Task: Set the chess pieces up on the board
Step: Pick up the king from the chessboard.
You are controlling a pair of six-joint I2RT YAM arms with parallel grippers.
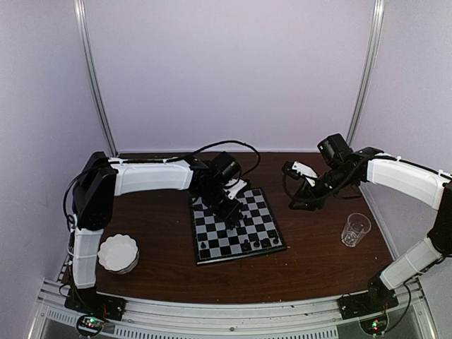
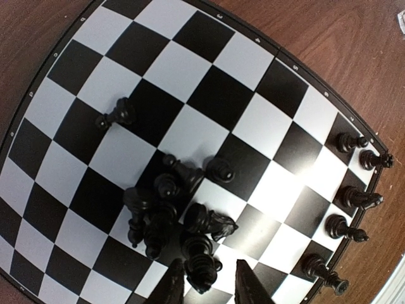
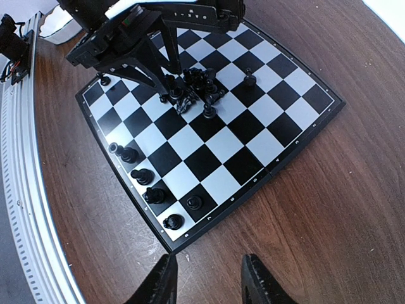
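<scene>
The board (image 1: 263, 212) lies mid-table between the arms. A heap of black chess pieces (image 2: 166, 209) lies tumbled near its middle. My left gripper (image 2: 209, 286) hangs low over the heap, open. One lying piece (image 2: 202, 269) sits between its fingertips, against the left finger and apart from the right one. Several pieces (image 2: 359, 197) stand in a row along one board edge, and a lone pawn (image 2: 117, 115) stands apart. My right gripper (image 3: 209, 278) is open and holds nothing. It hovers over bare wood just off a board (image 3: 253, 126) corner, near the row of pieces (image 3: 154, 195).
A clear drinking glass (image 1: 355, 229) stands on the table right of the board. A round white scalloped dish (image 1: 118, 253) sits at the front left. A metal rail (image 3: 25, 190) runs along the table's near edge.
</scene>
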